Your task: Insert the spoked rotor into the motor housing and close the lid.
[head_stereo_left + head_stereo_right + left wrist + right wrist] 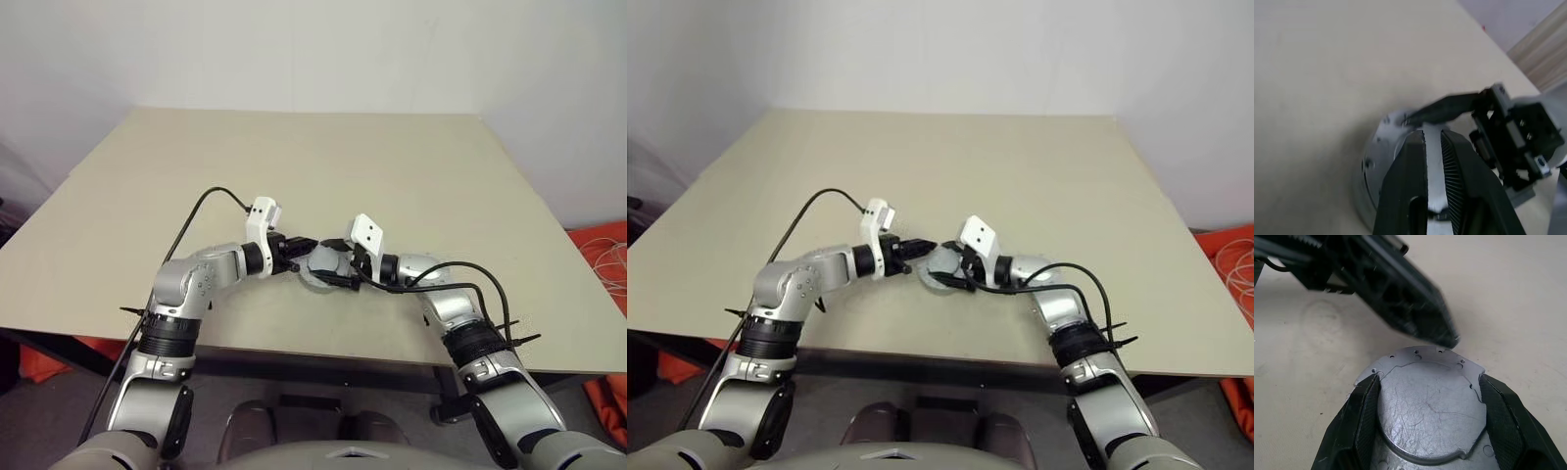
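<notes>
Right claw (1427, 431) grips the round silver housing (1430, 406) by its sides on the counter (323, 166), and the left claw (1432, 161), pinched shut, moves with its tip above the housing. I think the lid is being closed, so next comes a firm, even push down.

Both arms angle inward, left end effector (306, 246) pinched closed, right end effector (338, 269) spread wide.
</notes>
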Controlling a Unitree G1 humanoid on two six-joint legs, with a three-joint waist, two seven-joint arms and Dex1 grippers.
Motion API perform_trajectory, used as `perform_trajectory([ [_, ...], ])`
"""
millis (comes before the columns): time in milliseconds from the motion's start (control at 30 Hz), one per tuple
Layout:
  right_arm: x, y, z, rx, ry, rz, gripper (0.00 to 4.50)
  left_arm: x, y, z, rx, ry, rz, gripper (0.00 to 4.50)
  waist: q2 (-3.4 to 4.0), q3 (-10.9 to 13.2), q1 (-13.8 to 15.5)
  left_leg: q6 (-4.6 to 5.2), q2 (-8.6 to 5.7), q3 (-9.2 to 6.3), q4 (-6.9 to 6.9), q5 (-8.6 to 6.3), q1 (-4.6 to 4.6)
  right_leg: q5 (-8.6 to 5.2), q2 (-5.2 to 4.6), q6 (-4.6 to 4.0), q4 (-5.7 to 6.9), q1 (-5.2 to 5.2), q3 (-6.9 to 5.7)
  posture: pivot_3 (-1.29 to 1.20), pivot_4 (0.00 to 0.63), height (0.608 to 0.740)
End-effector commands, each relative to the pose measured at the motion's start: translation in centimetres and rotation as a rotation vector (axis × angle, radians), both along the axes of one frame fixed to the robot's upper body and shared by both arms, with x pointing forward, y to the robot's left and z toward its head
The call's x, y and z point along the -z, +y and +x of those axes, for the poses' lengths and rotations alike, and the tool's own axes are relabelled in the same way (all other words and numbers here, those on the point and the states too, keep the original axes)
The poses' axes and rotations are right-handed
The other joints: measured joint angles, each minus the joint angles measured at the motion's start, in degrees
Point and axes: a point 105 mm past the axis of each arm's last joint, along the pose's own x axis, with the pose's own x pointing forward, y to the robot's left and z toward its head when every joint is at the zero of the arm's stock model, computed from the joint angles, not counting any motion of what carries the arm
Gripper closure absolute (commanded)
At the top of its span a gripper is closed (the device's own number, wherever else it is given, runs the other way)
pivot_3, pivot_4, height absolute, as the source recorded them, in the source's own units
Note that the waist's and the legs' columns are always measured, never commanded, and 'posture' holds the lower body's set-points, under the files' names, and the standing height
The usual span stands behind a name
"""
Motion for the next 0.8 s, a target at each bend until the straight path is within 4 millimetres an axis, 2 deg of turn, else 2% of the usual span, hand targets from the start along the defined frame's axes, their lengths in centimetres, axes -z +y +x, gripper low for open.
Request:
perform_trajectory([
  [33,2.2,-1.6,0.0,0.054,0.055,-0.095,1.38,0.1,-0.1,-0.2,0.028,0.037,0.036,3.95,0.00,0.00,0.00,0.00,0.00,0.00,0.00,0.00,0.00,0.00,0.00,0.00,0.00,-0.01,0.00,0.00,0.000,0.740],
  [200,2.1,-1.4,0.0,0.058,0.051,-0.092,1.38,1.3,0.8,-0.1,-0.015,0.092,0.096,3.95,0.01,-0.01,0.00,0.00,0.00,0.00,0.00,0.00,0.05,-0.01,0.00,0.01,-0.02,0.04,0.00,0.00,0.000,0.740],
  [533,1.5,-1.2,-0.2,0.048,0.090,-0.058,1.38,1.5,1.2,-0.1,-0.071,0.117,0.076,3.95,0.02,-0.01,-0.01,0.00,0.00,0.00,0.00,0.00,0.10,-0.05,0.00,0.08,-0.05,0.08,0.00,0.00,0.000,0.740],
  [667,1.5,-1.3,-0.3,0.032,0.101,-0.069,0.04,1.5,1.4,-0.1,-0.085,0.113,0.075,3.99,0.01,-0.01,-0.01,0.02,0.00,-0.01,-0.02,-0.01,0.07,-0.06,0.00,0.10,-0.10,0.07,0.00,0.00,0.000,0.740],
  [800,1.3,-1.2,-0.3,0.038,0.083,-0.069,0.04,1.4,1.7,0.0,-0.094,0.111,0.073,3.99,0.02,-0.01,-0.13,0.02,0.00,0.00,-0.10,-0.01,0.06,-0.06,0.00,0.10,-0.10,0.01,0.00,0.00,0.000,0.740],
])
